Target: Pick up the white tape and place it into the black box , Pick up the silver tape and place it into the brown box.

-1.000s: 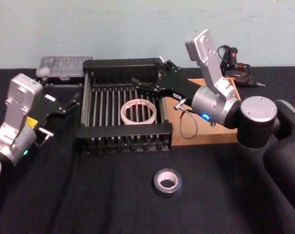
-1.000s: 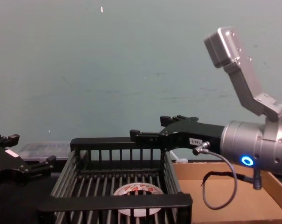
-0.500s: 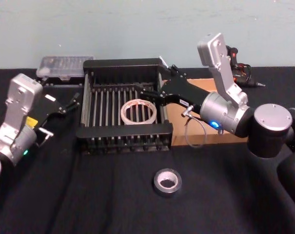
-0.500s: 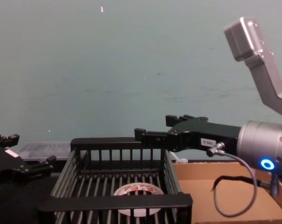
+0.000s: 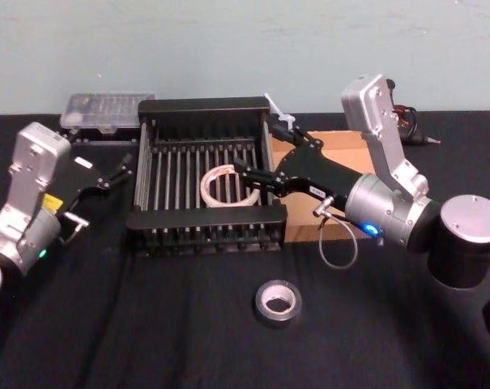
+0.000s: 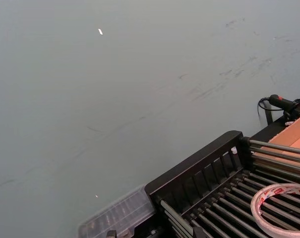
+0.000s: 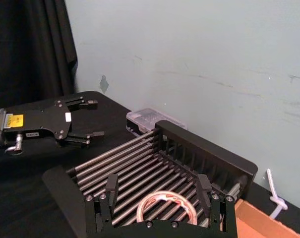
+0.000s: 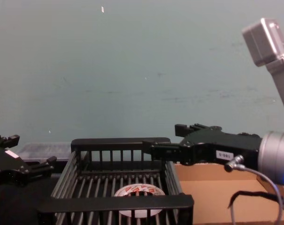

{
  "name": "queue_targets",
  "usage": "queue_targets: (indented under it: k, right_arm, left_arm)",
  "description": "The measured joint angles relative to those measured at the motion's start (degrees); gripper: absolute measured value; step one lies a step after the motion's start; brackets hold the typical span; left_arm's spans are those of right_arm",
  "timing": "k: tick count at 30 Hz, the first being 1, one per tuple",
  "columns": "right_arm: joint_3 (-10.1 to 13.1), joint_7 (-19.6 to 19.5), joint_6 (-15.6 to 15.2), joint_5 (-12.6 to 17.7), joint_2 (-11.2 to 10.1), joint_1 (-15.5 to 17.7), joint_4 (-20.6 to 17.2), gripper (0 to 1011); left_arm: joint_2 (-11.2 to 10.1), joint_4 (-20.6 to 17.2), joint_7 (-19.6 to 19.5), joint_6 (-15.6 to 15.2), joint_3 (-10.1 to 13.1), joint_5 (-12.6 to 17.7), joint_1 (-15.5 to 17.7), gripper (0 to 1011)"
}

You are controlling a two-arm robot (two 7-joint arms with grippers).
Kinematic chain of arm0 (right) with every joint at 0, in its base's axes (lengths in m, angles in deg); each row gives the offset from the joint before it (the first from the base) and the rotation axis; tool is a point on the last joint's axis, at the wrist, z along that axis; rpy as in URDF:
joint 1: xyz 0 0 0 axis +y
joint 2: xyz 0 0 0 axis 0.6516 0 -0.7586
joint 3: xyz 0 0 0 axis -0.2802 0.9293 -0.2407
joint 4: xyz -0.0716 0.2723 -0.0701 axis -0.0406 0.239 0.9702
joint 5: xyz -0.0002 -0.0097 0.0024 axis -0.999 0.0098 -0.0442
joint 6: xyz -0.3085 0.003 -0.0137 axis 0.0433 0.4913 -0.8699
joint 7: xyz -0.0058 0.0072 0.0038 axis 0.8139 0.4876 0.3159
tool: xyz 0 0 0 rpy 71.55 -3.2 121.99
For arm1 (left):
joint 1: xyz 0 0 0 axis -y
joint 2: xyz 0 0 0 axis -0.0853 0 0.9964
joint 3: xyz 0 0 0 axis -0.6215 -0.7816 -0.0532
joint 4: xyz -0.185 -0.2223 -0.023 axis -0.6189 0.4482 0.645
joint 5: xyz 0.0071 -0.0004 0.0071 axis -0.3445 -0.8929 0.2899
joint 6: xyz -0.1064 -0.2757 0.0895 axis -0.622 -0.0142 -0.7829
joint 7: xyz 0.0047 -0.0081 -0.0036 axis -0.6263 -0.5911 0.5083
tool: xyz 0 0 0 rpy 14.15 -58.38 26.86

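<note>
Nearest you in the head view, low and just right of centre, the silver tape lies flat on the black bench, well apart from both boxes. Past it, in the middle of the frame, stands the black box; the white tape lies flat on its slatted floor, toward the right side, red print showing on its face in the chest view.

Your right hand reaches in from the right of the frame over the crate's right rim, fingers spread and holding nothing, its tips above the right edge of the white tape. In the right wrist view the two fingers stand apart with the tape seen between them, lower down.

Touching the crate's right side, the brown box sits partly hidden under the right arm.

At the left of the frame your left hand hovers above the bench just beside the crate's left wall, fingers spread, empty.

Farther back, upper left, a clear plastic case lies behind the crate's rear corner. At the upper right, a dark corded tool rests near the wall.
</note>
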Motion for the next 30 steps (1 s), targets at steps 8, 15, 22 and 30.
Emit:
queue_targets:
  k: [8, 15, 22, 30]
  right_arm:
    - [0.29, -0.44, -0.31, 0.52, -0.61, 1.02, -1.31, 1000]
    - [0.24, -0.38, -0.28, 0.46, -0.53, 0.87, -1.1, 1000]
    - [0.19, -0.3, -0.26, 0.4, -0.49, 0.78, -0.97, 1000]
    - [0.15, -0.25, -0.22, 0.37, -0.45, 0.73, -0.9, 1000]
  left_arm:
    - [0.0, 0.0, 0.0, 0.0, 0.0, 0.0, 0.0, 1001]
    - [0.0, 0.0, 0.0, 0.0, 0.0, 0.0, 0.0, 1001]
    - [0.0, 0.0, 0.0, 0.0, -0.01, 0.0, 0.0, 1001]
    - [0.0, 0.0, 0.0, 0.0, 0.0, 0.0, 0.0, 1001]
